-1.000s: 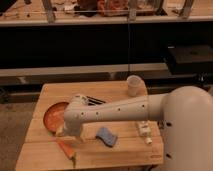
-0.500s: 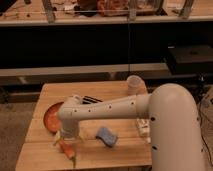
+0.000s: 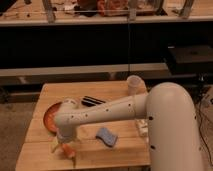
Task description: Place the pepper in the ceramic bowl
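Observation:
The pepper (image 3: 69,150) is a small orange-red sliver lying on the wooden table (image 3: 115,155) near its front left corner. My gripper (image 3: 61,145) points down at the end of the white arm, right over the pepper and touching or almost touching it; it hides part of the pepper. The ceramic bowl (image 3: 49,119) is orange-brown and sits at the table's left edge, just behind the gripper. The arm's wrist covers the bowl's right side.
A blue-grey sponge lies to the right of the gripper. A dark flat object (image 3: 93,101) lies behind the arm. A translucent white cup (image 3: 134,84) stands at the back right. A small white item (image 3: 143,128) sits near the right edge.
The arm has swung left and toward the front, and the gripper has come down from beside the bowl onto the pepper. The bowl, sponge and cup have not moved.

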You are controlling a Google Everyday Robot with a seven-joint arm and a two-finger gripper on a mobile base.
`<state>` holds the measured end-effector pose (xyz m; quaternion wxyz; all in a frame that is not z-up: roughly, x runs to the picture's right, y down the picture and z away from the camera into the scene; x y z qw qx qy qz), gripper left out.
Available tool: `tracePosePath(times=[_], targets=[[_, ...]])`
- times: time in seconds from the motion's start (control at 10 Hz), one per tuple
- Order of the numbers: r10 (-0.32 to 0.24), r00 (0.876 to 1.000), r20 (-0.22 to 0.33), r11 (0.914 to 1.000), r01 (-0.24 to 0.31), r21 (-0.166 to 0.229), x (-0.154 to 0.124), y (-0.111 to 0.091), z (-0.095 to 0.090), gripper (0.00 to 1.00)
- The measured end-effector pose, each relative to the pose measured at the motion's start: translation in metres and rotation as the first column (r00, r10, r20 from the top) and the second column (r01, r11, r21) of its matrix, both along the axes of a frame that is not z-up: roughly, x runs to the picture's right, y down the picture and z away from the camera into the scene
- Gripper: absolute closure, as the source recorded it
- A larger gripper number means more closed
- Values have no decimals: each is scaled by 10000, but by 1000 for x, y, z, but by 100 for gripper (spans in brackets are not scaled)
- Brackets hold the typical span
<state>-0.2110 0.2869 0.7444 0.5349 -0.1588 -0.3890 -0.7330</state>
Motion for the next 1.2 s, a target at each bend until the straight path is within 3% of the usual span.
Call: tracePosePath(times=[0.5,1.0,1.2], targets=[[-392,9989,-272,9992,391,-70,-4,11,-3,21],[-297,9983,-509,9986,274,-452,5,30,1,61],[-222,9977,-633,9990,197,-410,7,29,0,63]])
